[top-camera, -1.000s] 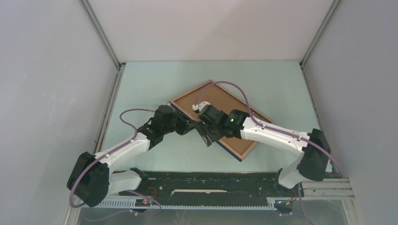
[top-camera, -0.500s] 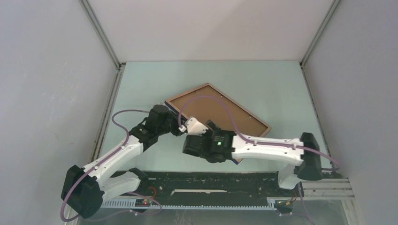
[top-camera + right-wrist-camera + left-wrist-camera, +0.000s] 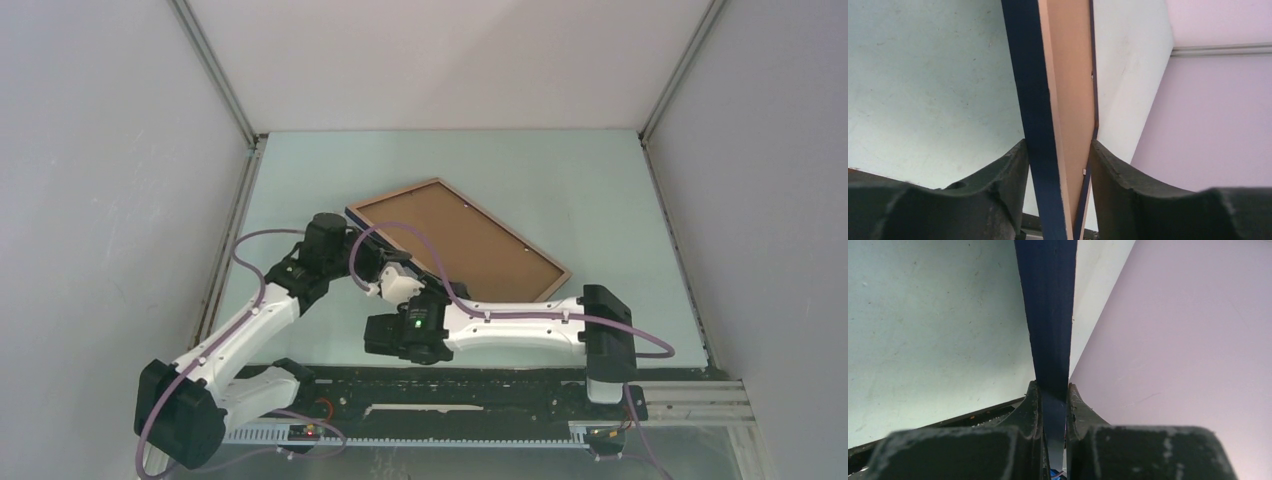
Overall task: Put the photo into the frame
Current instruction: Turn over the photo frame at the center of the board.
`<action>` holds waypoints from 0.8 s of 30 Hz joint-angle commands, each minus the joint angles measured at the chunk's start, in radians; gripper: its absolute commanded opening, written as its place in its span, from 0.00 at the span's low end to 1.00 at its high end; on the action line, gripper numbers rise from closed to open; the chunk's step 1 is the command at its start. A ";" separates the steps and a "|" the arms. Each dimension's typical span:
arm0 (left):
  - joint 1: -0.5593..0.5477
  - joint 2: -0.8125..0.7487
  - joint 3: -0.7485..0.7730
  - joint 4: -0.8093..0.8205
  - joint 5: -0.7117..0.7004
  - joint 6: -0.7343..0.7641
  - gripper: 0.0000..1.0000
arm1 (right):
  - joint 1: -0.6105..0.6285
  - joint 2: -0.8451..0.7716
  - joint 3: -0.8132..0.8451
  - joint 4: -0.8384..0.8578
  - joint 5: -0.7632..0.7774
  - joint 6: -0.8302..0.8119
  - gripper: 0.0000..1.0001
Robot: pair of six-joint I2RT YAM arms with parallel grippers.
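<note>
The frame (image 3: 460, 240) lies slanted mid-table with its brown face up, its near-left side lifted. My left gripper (image 3: 362, 255) is shut on that side. In the left wrist view the dark navy rail (image 3: 1048, 315) runs straight up out of the left gripper (image 3: 1050, 390), pinched between both fingers. My right gripper (image 3: 395, 272) sits just beside it on the same edge. In the right wrist view the frame (image 3: 1068, 90) stands edge-on, navy rail and brown board together, and the right gripper (image 3: 1058, 150) is closing around it. The photo is out of view.
Pale green table (image 3: 560, 180) inside grey walls, with metal corner posts at the back. A black rail (image 3: 450, 385) carrying the arm bases runs along the near edge. Purple cables loop over both arms above the frame's left part.
The frame has swung left and its near-left side has come up. The right arm turned its gripper at the frame's near-left edge and is closing it there. The left arm shifted left, still gripping.
</note>
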 commanded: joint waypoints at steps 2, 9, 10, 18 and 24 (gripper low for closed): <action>0.008 -0.057 0.070 0.106 0.101 -0.031 0.00 | 0.005 0.034 0.062 -0.075 0.154 0.037 0.51; 0.030 -0.104 0.080 0.094 0.077 -0.014 0.00 | 0.005 0.066 0.137 -0.184 0.226 0.058 0.14; 0.034 -0.112 0.083 0.093 0.072 -0.008 0.06 | 0.004 0.057 0.141 -0.182 0.227 0.048 0.06; 0.095 -0.184 0.278 -0.136 -0.011 0.211 0.85 | -0.065 -0.161 0.115 0.040 -0.076 -0.269 0.00; 0.128 -0.323 0.473 -0.389 -0.301 0.424 0.89 | -0.216 -0.320 0.167 0.092 -0.446 -0.460 0.00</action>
